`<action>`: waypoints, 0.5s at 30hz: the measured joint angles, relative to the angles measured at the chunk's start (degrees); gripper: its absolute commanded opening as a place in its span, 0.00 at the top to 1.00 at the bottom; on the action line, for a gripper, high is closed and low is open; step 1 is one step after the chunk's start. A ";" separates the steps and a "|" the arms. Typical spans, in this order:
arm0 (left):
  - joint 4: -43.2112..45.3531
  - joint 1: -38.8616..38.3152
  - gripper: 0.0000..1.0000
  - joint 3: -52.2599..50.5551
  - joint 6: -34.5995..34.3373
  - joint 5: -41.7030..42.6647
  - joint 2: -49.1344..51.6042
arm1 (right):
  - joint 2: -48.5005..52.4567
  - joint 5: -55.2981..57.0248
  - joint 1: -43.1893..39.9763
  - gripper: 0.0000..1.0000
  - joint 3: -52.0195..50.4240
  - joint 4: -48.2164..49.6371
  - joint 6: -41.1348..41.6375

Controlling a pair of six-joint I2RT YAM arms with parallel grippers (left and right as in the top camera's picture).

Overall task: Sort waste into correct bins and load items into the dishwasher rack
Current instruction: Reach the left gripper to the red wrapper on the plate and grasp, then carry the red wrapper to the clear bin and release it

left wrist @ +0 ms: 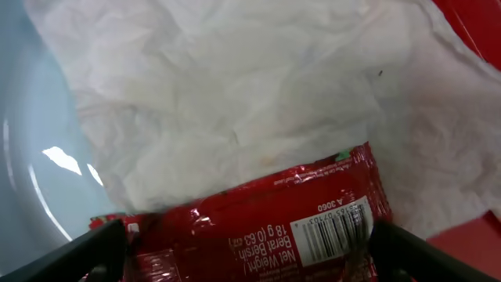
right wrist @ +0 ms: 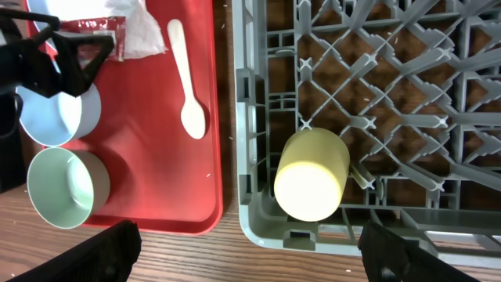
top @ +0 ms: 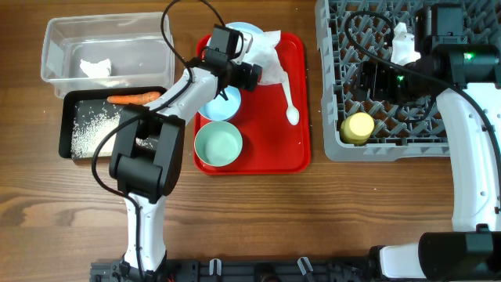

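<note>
My left gripper (left wrist: 250,254) is open low over the red snack wrapper (left wrist: 266,227), one finger on each side of it. The wrapper lies on top of a crumpled white napkin (left wrist: 235,94) on the pale blue plate (top: 244,33). On the red tray (top: 301,149) lie the white spoon (top: 291,106), a pale blue bowl (top: 223,103) and a mint-green bowl (top: 218,146). The clear bin (top: 59,47) holds a napkin (top: 95,68). The black bin (top: 69,129) holds rice (top: 94,125) and the carrot (top: 133,99). My right gripper (right wrist: 258,251) hangs open and empty above the yellow cup (right wrist: 311,172) in the grey rack (right wrist: 266,227).
The rack (top: 407,149) fills the right side of the table, and my right arm (top: 470,141) crosses its right edge. My left arm (top: 149,149) stretches from the front over the black bin to the tray. Bare wood shows along the front.
</note>
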 measured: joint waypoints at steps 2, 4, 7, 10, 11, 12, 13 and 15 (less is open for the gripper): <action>-0.02 -0.39 0.08 0.00 0.61 0.37 0.63 | 0.00 0.00 0.00 0.07 0.00 0.00 0.00; 0.13 -0.57 0.20 0.00 0.96 0.63 1.46 | 0.00 0.00 0.00 0.07 0.00 -0.02 0.00; 0.55 -0.76 0.61 0.17 1.81 0.46 2.27 | 0.00 0.00 0.00 0.07 0.00 0.00 0.00; 0.83 -0.74 0.79 0.22 2.05 0.63 2.62 | 0.00 0.00 0.00 0.07 0.00 -0.02 0.00; 1.07 -0.72 0.82 0.22 1.99 0.63 2.69 | 0.00 0.00 0.00 0.07 0.00 -0.02 0.00; 1.46 -0.72 0.84 0.22 2.32 0.66 2.89 | 0.00 0.00 0.00 0.07 0.00 -0.02 0.00; 1.73 -0.72 0.84 0.22 2.29 0.66 2.99 | 0.00 0.00 0.00 0.07 0.00 -0.02 0.00; 1.95 -0.74 0.84 0.22 2.43 0.68 3.02 | 0.00 0.00 0.00 0.07 0.00 -0.02 0.00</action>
